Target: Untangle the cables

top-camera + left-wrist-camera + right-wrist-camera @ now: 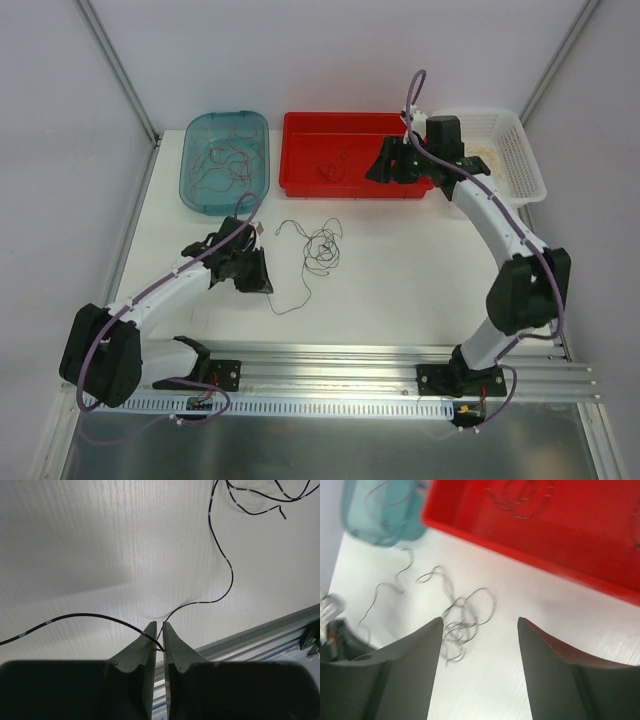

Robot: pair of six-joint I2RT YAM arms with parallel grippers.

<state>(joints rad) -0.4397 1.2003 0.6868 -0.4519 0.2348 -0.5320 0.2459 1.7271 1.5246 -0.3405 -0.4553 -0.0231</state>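
Left gripper point(160, 626) pinching dark cable point(226, 562) toward near edge of bench point(420, 290), right gripper point(480, 621) wide open, empty, over red bin point(340, 191), its view blurred.

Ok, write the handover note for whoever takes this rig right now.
Left gripper: shut on a dark cable, low over the table.
Right gripper: open and empty, up by the red bin.
Cables: the held strand runs toward the tangle on the table. Loose cables lie in the teal bin, and more in the red bin.
Done: one strand gripped.
Left: the tangle is not yet pulled apart.
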